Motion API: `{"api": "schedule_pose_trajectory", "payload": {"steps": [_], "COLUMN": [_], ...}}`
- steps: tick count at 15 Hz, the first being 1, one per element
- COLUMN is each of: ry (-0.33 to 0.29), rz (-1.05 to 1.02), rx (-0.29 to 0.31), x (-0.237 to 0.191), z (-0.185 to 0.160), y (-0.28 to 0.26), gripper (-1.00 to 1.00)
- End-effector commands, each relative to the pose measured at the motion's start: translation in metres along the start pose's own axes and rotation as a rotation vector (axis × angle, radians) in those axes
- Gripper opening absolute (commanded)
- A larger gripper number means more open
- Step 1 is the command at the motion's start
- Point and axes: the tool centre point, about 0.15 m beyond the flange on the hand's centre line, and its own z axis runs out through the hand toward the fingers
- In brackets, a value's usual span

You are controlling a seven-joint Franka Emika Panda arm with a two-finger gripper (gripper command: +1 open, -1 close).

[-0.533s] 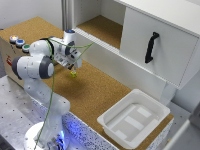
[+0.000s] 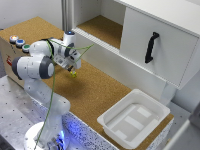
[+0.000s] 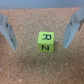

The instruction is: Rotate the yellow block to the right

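The yellow block (image 3: 45, 42) is a small yellow-green cube with black letters on its top, lying on the cork surface. In the wrist view it sits between my two fingers (image 3: 8, 31), clear of both. My gripper (image 3: 40, 45) is open and stands above the block. In the exterior view the gripper (image 2: 73, 69) points down at the cork, with the block (image 2: 73, 74) just under its tips, in front of the cabinet's open shelf.
A white tray (image 2: 134, 119) stands on the cork at the exterior view's right. A white cabinet with an open shelf (image 2: 102, 30) and a door with a black handle (image 2: 151, 47) runs behind. Coloured buttons (image 2: 19, 42) sit on a box at the left.
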Motion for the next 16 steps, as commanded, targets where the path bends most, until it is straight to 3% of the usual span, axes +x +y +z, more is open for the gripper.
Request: {"api": "schedule_pose_trajectory", "payload": {"steps": [1,7,11,14,15,16], "ry": [0.045,0.026,0.005,-0.003,-0.006,-0.008], "rz": [0.038,0.149,0.117,0.155,0.16,0.156], "rx": [-0.016,0.0,-0.074,-0.082,-0.097,-0.095], "x": [0.018,0.033,0.046,0.046,0.045,0.044], "z": [0.026,0.047,0.051,0.055,0.055,0.057], "y": [-0.005,0.013,0.002,0.003,0.003,0.003], "gripper": [1.0,1.0,1.0,1.0,-1.0,-1.0]}}
